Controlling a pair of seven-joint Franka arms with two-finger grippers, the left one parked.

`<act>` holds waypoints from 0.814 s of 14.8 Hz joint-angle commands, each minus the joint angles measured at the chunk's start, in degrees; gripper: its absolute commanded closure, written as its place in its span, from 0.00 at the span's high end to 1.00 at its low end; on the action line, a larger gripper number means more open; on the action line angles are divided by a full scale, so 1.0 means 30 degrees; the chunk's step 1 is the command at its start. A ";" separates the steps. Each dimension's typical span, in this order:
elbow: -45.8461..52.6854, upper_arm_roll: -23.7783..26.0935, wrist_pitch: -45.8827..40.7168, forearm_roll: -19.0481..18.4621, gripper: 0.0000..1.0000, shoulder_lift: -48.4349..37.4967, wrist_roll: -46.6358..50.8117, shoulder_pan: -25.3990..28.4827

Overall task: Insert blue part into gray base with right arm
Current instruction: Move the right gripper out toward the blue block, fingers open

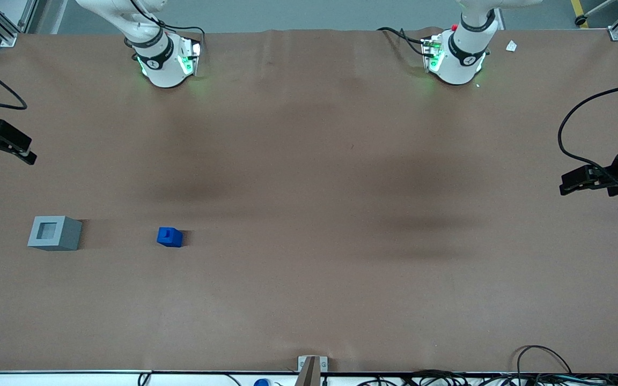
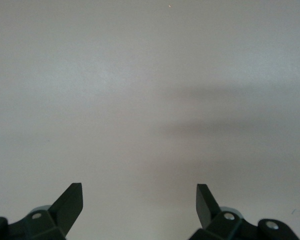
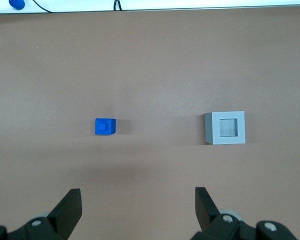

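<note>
On the brown counter, toward the working arm's end, the blue part sits upright with its stub on top. From it, the gray base lies at nine o'clock in the front view, well apart, its square recess facing up. At the counter's edge, the right arm's gripper hangs above the surface, fingers spread wide and holding nothing.
</note>
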 commanded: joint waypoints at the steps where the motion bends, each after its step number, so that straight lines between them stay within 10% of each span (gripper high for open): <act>1: -0.0006 0.0203 -0.0126 -0.0072 1.00 -0.0168 -0.0158 -0.0177; 12: -0.0270 0.0203 -0.0097 0.0133 1.00 0.0796 -0.0188 -0.0118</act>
